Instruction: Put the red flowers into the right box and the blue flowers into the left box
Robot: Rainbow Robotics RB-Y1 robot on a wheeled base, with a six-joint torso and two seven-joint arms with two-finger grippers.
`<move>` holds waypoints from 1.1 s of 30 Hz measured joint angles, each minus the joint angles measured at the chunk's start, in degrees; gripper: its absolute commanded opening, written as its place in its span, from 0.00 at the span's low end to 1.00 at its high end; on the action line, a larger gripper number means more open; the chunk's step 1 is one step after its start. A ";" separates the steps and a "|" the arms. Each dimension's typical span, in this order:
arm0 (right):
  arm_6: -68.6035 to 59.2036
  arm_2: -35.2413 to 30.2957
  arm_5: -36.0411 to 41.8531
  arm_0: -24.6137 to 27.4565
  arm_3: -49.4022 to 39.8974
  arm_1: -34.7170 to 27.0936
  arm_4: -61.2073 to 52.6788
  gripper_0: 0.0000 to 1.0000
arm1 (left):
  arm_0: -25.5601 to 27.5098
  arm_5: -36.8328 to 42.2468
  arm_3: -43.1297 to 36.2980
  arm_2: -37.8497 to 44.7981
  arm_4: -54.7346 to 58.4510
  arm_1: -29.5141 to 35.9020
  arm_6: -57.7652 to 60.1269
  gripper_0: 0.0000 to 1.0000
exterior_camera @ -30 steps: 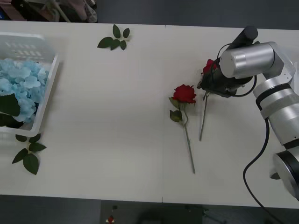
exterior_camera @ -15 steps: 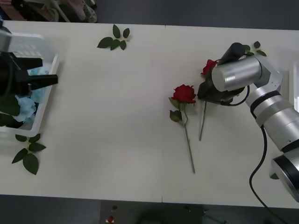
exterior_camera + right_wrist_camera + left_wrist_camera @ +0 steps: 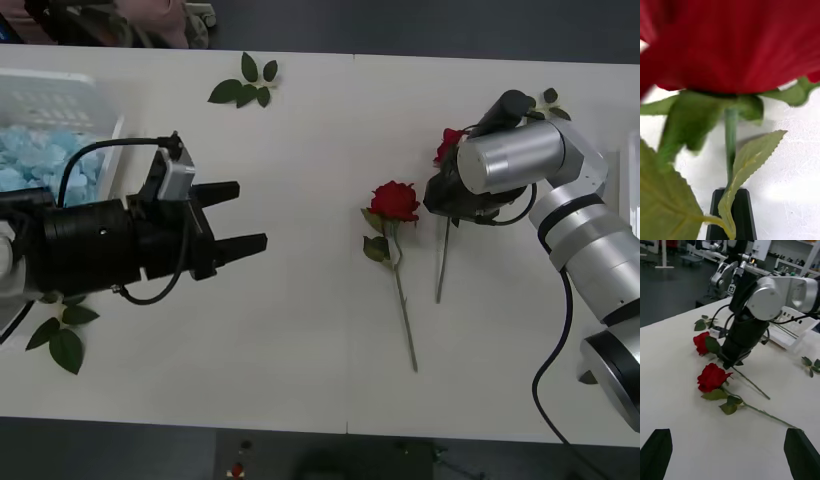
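I count two red flowers (image 3: 395,201) on the tabletop (image 3: 300,330): my right end effector (image 3: 447,200) pinches one stem, the other lies just beside it. Left end effector (image 3: 238,218) hovers spread near the left box (image 3: 95,190), which holds the blue flowers (image 3: 45,160).

I see a wide white counter (image 3: 300,250) with a faint seam down its middle. Beyond its far edge lies dark grey floor (image 3: 666,292). White shelving (image 3: 797,255) stands in the dimly lit room behind.
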 measured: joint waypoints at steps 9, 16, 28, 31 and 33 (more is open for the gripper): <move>0.07 -3.52 0.93 -0.06 -0.01 -0.14 -1.48 0.00 | -8.04 0.00 -1.91 -6.67 -1.44 1.98 -0.49 0.86; 0.10 -9.93 19.20 -0.52 -11.59 -9.34 -4.15 0.00 | -10.21 -0.03 -2.94 -10.91 -1.21 5.48 -0.49 0.87; 7.22 -6.38 27.25 -1.38 -19.30 -39.59 -16.04 0.00 | -10.21 -0.04 -4.05 -11.64 -0.38 6.27 -0.49 0.86; 11.45 -4.25 22.13 -1.39 -15.21 -42.65 -15.92 0.00 | -10.21 -0.04 -4.06 -11.64 -0.38 6.27 -0.49 0.86; 12.90 -1.74 18.46 -1.44 -11.71 -43.93 -15.86 0.00 | -10.21 -0.04 -4.07 -11.64 -0.38 6.27 -0.49 0.87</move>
